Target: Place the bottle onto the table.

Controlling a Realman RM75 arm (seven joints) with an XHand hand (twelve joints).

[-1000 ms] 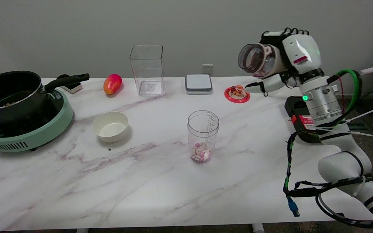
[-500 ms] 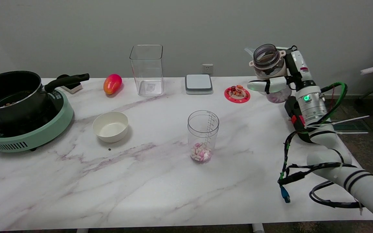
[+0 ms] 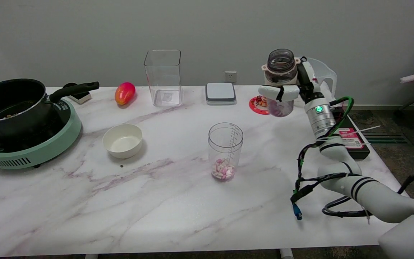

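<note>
The right hand [image 3: 295, 90] grips the clear bottle [image 3: 280, 82] upright, fingers wrapped round its middle. Open-mouthed, pink pieces at its bottom, it hangs above the table [image 3: 156, 201] at two o'clock.

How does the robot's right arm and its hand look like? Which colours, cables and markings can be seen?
The right arm is white with rounded segments and thin black rings near its lower part. A silver metal wrist section carries a small green light. Black cables, one green cable and a blue plug hang along the arm, with white zip ties sticking out. The right hand is white with black parts.
</note>
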